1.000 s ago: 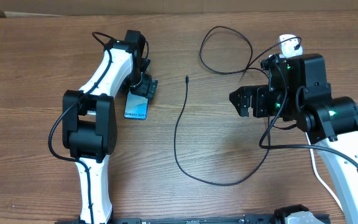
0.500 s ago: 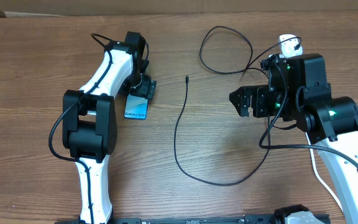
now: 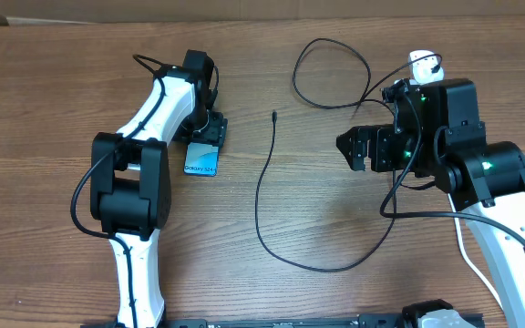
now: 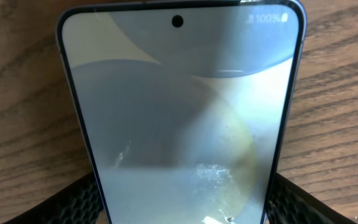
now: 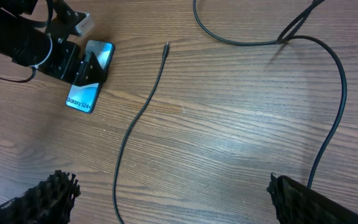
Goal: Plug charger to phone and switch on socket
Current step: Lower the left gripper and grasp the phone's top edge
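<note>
The phone [image 3: 200, 159] lies flat on the table at the left, blue screen up, with its "Galaxy S24" text at the near end. It fills the left wrist view [image 4: 179, 112] and shows in the right wrist view [image 5: 91, 78]. My left gripper [image 3: 210, 129] is down around its middle, a finger against each long edge [image 4: 179, 208]. The charger cable [image 3: 259, 196] lies loose mid-table, its connector tip [image 3: 273, 115] free and right of the phone [image 5: 166, 45]. A white piece [image 3: 420, 62] where the cable ends peeks out behind my right arm. My right gripper [image 3: 354, 148] is open and empty [image 5: 179, 205].
The socket's body is hidden under my right arm. A thick white cord [image 3: 470, 260] runs along that arm at the front right. Cable loops [image 3: 335, 73] lie at the back centre.
The left wrist has turned slightly and the phone has shifted a little with it. The right arm and the cable have not moved.
</note>
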{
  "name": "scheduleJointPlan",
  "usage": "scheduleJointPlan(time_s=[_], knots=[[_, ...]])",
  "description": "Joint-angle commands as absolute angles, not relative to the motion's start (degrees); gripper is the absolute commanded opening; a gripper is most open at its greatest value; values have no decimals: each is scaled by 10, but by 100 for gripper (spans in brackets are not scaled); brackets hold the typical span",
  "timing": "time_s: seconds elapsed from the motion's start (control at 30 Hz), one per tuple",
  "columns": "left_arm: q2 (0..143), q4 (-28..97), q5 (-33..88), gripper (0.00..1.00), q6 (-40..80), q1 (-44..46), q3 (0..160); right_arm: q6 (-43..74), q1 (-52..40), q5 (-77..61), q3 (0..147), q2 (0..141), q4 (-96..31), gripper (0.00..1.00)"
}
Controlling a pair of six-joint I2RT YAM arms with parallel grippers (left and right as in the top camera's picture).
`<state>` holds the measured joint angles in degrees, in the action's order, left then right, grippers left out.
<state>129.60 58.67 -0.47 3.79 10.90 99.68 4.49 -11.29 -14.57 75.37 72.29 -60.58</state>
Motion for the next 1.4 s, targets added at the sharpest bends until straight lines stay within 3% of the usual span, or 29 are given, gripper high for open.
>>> scheduleJointPlan(time_s=[0.0, 1.0, 1.17, 1.37], knots=[[1309, 586, -19, 74, 78, 109, 976, 44, -115, -140, 769, 722, -603, 100], [1308, 686, -19, 67, 109, 109, 1113, 44, -115, -141, 769, 722, -599, 100], [1308, 719, -19, 60, 137, 109, 1157, 44, -115, -141, 769, 722, -597, 100], [1308, 754, -4, 34, 159, 109, 1202, 44, -115, -141, 769, 722, -597, 100]])
